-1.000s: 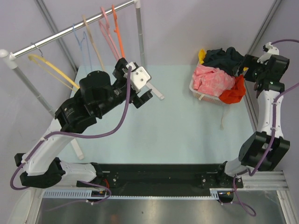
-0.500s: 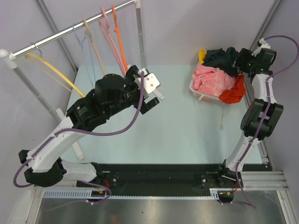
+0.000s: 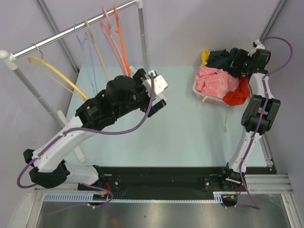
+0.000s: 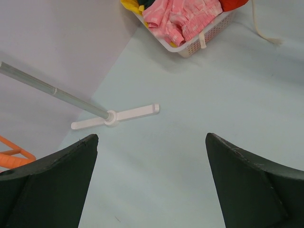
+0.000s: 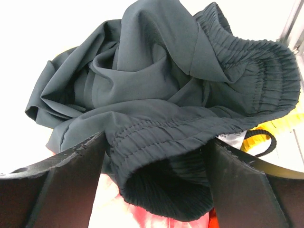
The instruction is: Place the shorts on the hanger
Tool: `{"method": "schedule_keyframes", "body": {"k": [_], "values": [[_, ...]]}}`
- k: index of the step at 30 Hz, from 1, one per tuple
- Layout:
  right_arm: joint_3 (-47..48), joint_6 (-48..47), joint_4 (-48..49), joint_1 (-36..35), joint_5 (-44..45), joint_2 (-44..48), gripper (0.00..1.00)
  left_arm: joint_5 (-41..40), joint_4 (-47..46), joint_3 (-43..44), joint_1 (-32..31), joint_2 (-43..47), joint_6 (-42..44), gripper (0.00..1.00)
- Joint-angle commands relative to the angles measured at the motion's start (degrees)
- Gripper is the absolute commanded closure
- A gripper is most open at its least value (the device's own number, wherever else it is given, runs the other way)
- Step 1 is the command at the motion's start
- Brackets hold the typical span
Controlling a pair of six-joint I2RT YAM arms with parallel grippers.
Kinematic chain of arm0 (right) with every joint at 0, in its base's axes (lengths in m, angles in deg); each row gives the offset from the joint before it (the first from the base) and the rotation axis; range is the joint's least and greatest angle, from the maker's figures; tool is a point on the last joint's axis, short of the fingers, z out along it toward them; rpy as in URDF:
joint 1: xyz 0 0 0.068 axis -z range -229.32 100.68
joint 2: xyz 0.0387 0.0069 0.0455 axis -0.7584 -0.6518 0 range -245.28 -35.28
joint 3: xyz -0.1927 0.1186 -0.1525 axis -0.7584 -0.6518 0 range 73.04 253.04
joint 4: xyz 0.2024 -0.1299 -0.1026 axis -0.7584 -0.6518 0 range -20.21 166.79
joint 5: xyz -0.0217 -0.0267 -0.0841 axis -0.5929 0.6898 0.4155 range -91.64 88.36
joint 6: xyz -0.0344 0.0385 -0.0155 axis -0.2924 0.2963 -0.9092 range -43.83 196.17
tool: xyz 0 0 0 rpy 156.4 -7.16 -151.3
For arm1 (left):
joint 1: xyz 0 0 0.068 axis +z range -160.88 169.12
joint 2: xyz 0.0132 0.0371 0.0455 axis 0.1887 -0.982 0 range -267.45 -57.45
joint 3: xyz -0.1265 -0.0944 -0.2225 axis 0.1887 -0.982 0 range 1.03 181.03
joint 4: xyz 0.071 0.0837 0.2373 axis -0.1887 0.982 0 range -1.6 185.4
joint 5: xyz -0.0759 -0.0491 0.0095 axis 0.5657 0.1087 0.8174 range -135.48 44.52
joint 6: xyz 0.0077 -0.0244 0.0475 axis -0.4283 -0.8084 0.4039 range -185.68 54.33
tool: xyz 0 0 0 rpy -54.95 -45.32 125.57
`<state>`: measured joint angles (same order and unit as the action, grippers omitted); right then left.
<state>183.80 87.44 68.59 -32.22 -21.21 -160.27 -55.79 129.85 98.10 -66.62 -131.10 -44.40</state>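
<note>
- Right claw [image 3: 243,64], seen from above, reached into the basket [image 3: 203,97] at the table's [image 3: 190,133] far right corner, where the shorts [image 3: 222,57] lay on top of the heap. The hanger [image 3: 110,40] hung on the rail [image 3: 66,34] over the far left corner, well apart from them.
- Left claw [image 4: 151,137], in its own wrist view, stood fully spread over bare table and held nothing. It was not at the hanger, so a late reach there could leave the shorts dangling.
- From the right wrist, the jaws stood wide with the gathered waistband between them, not yet pinched. A shallow bite on that slippery fold could slip. A deep one might snag the pink garment [image 3: 216,80] beneath and drag the basket.
</note>
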Motion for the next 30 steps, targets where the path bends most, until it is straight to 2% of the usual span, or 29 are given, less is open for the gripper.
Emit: {"method": "schedule_keyframes", "body": {"k": [1, 3, 4, 6, 7, 9, 14, 19, 24, 30], "values": [[3.1, 3.3, 3.1, 0.1, -2.3, -1.0, 0.21, -0.3, 0.5, 0.1, -0.2, -0.7, -1.8, 0.0], [3.1, 4.3, 3.4, 0.4, -3.2, -0.9, 0.31, -0.5, 0.6, 0.0, -0.2, -0.8, -1.6, 0.0], [3.3, 4.6, 3.5, 0.6, -4.4, -0.7, 0.44, -0.6, 0.5, 0.0, -0.2, -1.0, -1.5, 0.0], [3.7, 5.8, 3.5, 0.8, -5.6, -0.1, 0.63, -0.4, 0.5, 0.3, -0.2, -1.2, -1.4, 0.0], [4.0, 6.0, 3.6, 1.3, -7.0, 0.5, 0.84, -0.3, 0.5, 0.5, -0.2, -1.4, -1.3, 0.0], [5.1, 7.5, 4.0, 1.6, -8.8, 1.2, 0.98, -0.2, 0.5, 0.8, -0.2, -1.6, -1.4, 0.0], [8.9, 11.6, 4.9, 3.6, -12.1, 4.0, 1.0, -0.5, 0.2, 1.8, -0.2, -2.2, -1.9, 0.0], [18.0, 15.3, 4.5, 4.4, -15.3, 4.2, 1.0, -2.2, -0.6, 1.9, -0.2, -2.6, -2.8, 0.0], [27.6, 18.5, 4.8, 4.5, -16.2, 3.6, 1.0, -3.8, -0.9, 2.5, -0.2, -2.6, -4.3, 0.0], [34.7, 21.6, 7.7, 4.1, -14.6, 4.1, 1.0, -5.6, -1.4, 3.6, -0.2, -2.4, -6.2, 0.0]]}}
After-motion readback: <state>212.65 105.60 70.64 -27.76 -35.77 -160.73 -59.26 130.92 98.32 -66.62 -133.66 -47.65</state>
